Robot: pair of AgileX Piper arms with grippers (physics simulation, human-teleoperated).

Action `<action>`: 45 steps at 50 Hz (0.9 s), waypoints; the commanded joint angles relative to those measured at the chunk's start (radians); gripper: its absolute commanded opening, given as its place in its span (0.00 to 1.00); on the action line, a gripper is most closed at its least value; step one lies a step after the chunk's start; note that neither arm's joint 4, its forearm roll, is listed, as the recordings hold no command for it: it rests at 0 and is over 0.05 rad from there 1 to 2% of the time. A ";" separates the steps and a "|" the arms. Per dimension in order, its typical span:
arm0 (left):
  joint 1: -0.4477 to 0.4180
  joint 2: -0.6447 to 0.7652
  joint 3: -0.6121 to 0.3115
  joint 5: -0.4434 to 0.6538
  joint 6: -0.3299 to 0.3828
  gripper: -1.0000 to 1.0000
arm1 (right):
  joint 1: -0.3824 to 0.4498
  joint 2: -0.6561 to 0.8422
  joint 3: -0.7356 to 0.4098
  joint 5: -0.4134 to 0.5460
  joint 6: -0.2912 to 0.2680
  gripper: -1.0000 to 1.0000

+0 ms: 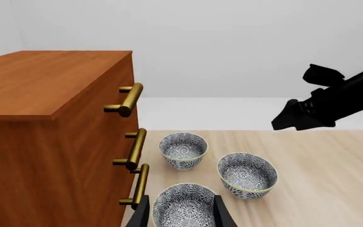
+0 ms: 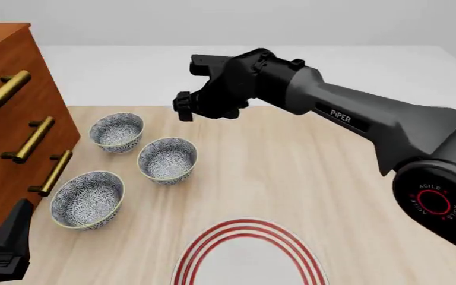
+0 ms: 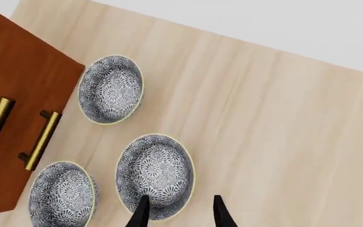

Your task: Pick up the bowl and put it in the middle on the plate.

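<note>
Three look-alike bowls are clustered on the table (image 2: 323, 196) by the drawers (image 2: 6, 95). The right pincer (image 3: 178, 213), fingers apart, is poised over the middle bowl (image 2: 167, 159), probably the target. A neighbour could be knocked; the plate (image 2: 248, 255) lies near.

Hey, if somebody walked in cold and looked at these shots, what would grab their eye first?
Probably the long grey-and-black right arm reaching across the pale wooden table, its open gripper raised over the far side. Below it, three small blue-grey floral ceramic bowls cluster beside a reddish-brown wooden drawer cabinet with brass handles at the left. A large white plate with red rings lies at the near edge.
</note>
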 commanded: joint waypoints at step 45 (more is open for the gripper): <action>0.000 0.000 0.000 0.000 0.000 1.00 | 0.026 0.272 -0.199 0.096 0.046 1.00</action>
